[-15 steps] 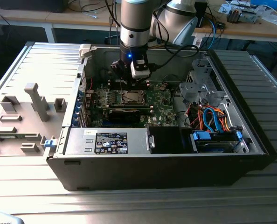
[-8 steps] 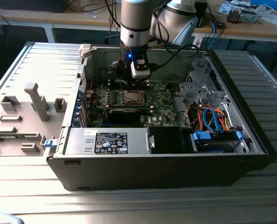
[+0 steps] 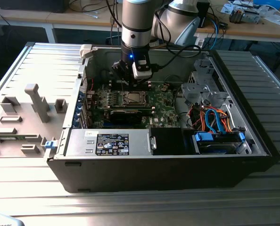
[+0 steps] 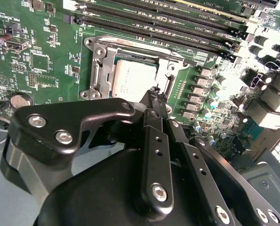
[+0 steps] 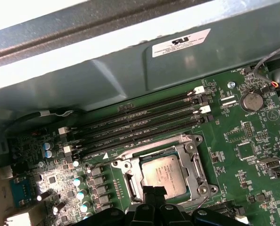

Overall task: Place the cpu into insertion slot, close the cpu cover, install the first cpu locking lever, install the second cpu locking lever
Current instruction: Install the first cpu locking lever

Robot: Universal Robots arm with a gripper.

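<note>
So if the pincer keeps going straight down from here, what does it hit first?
Most likely the edge of the cpu cover around the cpu, seated in the insertion slot. The pincer tips sit just above that edge, though depth is hard to judge.

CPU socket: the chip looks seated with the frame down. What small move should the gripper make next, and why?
Probably nudge toward a locking lever: the chip lies in the socket, the frame is down around it, and the shut gripper sits at the socket's edge.
</note>
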